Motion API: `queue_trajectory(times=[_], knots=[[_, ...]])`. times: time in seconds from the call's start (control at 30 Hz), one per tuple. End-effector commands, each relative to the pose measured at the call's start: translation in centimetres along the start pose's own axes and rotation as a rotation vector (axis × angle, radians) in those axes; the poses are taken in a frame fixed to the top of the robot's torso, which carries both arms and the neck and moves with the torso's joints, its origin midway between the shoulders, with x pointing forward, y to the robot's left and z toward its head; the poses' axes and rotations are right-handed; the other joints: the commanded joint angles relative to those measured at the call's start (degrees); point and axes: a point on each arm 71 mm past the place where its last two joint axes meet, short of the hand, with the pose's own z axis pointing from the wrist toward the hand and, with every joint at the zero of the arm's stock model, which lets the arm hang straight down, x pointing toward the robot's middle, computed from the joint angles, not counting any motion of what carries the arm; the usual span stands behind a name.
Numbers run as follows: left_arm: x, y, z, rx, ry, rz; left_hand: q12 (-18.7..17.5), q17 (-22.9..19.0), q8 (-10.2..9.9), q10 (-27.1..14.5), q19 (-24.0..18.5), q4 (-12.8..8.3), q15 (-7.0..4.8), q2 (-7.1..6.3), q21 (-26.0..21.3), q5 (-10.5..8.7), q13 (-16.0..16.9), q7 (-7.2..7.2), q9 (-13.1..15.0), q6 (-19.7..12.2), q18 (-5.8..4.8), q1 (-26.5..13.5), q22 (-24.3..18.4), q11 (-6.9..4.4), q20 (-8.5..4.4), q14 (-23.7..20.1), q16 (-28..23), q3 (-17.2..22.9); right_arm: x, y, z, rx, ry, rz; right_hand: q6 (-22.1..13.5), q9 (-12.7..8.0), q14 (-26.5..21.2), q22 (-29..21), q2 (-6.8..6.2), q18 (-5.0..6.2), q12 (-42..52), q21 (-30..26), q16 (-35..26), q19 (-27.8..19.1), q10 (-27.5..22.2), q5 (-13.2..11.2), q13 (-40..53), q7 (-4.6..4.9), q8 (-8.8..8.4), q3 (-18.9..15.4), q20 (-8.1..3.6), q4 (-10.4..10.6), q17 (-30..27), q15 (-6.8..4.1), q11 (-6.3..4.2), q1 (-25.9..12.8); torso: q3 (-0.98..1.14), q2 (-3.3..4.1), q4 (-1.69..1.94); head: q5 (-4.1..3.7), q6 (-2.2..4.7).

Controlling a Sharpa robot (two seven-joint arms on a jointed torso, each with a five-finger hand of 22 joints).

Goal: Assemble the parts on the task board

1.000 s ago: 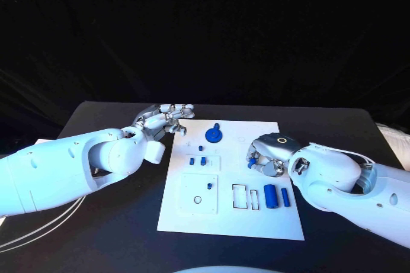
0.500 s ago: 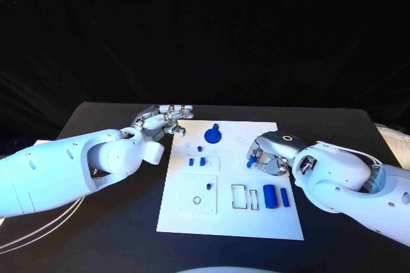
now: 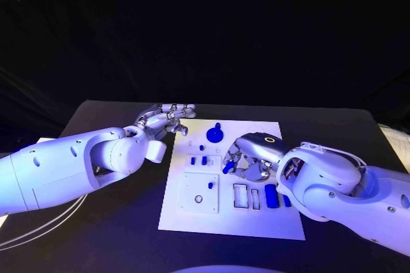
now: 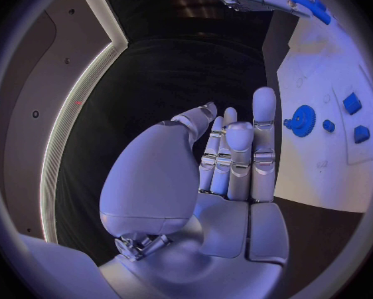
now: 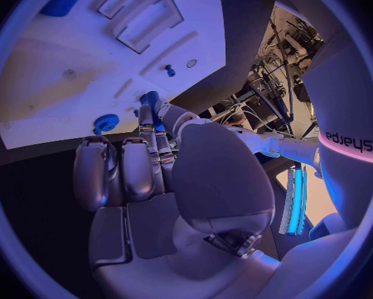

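The white task board (image 3: 224,219) lies in the middle of the table. My right hand (image 3: 249,156) hovers over the board's centre and pinches a small blue part (image 3: 229,165) in its fingertips; the right wrist view shows that part (image 5: 150,106) held above the board (image 5: 62,73). A blue gear (image 3: 214,132) sits near the far edge, with two small blue blocks (image 3: 198,161) and a tiny peg (image 3: 201,147) nearer. A blue cylinder (image 3: 271,195) lies at the right. My left hand (image 3: 167,118) stays beside the board's far left corner, its fingers (image 4: 230,154) straight and holding nothing.
Rectangular recesses (image 3: 245,196) and a square plate with a hole (image 3: 199,193) take up the board's near half. Black table (image 3: 111,237) surrounds the board. In the left wrist view the gear (image 4: 301,120) and blocks (image 4: 356,118) lie to the right of my left fingers.
My right hand has moved left over the board, carrying the blue part from the right side toward the centre. The left hand has stayed in place.
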Motion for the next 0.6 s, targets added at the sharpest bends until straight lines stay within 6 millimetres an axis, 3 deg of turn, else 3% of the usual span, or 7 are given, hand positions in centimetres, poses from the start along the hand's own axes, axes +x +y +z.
queue_trajectory(times=[0.03,0.37,0.6], knots=[[0.4,0.0,0.1,0.003,0.023,-0.01,0.27,-0.06,0.11,-0.51,-0.27,0.07,-0.08,0.42,-0.31,0.13,0.09,0.12,-0.06,-0.43,0.71,-0.04,-0.05,-0.07,0.25,-0.4,-0.06,-0.26,0.8,1.5,0.5,-0.06,0.0,-0.022,0.28,1.0,1.96,0.89,0.02,-0.32,-0.36,0.06,0.17,0.24,-0.06,0.21,-0.06,0.03,0.18,-0.01,0.13,0.24,-0.08,-0.42,0.11,-0.42,-0.08,-0.01,0.07,0.54,-0.36],[0.6,0.1,0.3,0.003,0.028,-0.012,0.27,-0.06,0.11,-0.51,-0.27,0.07,-0.08,0.42,-0.31,0.13,0.09,0.12,-0.06,-0.43,0.71,-0.04,-0.05,-0.07,0.25,-0.4,-0.06,-0.26,4.1,4.6,2.1,-0.15,0.053,-0.012,0.18,1.0,1.93,0.67,0.07,-0.26,-0.53,-0.08,0.1,0.08,-0.14,0.36,-0.1,0.08,0.09,0.06,0.13,0.18,-0.23,-0.41,0.13,-0.32,-0.11,0.04,0.02,1.45,-0.84],[0.7,0.1,0.3,0.003,0.03,-0.012,0.27,-0.06,0.11,-0.51,-0.27,0.07,-0.08,0.42,-0.31,0.13,0.09,0.12,-0.06,-0.43,0.71,-0.04,-0.05,-0.07,0.25,-0.4,-0.06,-0.26,5.8,4.9,3.0,-0.155,0.096,-0.01,0.15,1.01,1.93,0.63,0.11,-0.25,-0.58,-0.11,0.12,0.04,-0.16,0.42,-0.11,0.11,0.07,0.09,0.13,0.15,-0.21,-0.4,0.15,-0.29,-0.05,0.05,0.07,1.73,-1.12]])
